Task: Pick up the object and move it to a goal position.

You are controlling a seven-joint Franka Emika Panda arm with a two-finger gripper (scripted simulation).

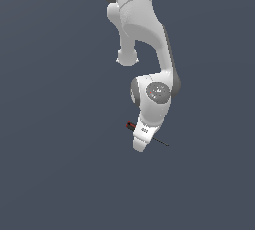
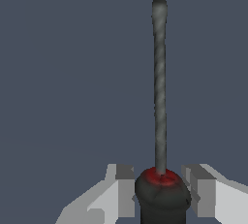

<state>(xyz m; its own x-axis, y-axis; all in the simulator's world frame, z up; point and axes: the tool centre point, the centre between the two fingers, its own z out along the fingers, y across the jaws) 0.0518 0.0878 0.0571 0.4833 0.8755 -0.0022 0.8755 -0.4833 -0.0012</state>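
Note:
The object is a small screwdriver point(image 2: 160, 87) with a red-and-black handle point(image 2: 162, 194) and a thin dark shaft. In the wrist view its handle fills the gap between my two grey fingers point(image 2: 125, 189), which press against both of its sides, while the shaft runs straight up the picture. In the exterior view the screwdriver point(image 1: 131, 126) lies crosswise behind the white hand, red handle end toward that view's left and shaft tip point(image 1: 167, 145) toward its right. My gripper point(image 1: 141, 147) points downward and is shut on the handle.
A plain dark blue-grey surface point(image 1: 60, 174) fills the whole scene. The white arm point(image 1: 144, 30) reaches down from the top of the exterior view. No other objects or goal marker show.

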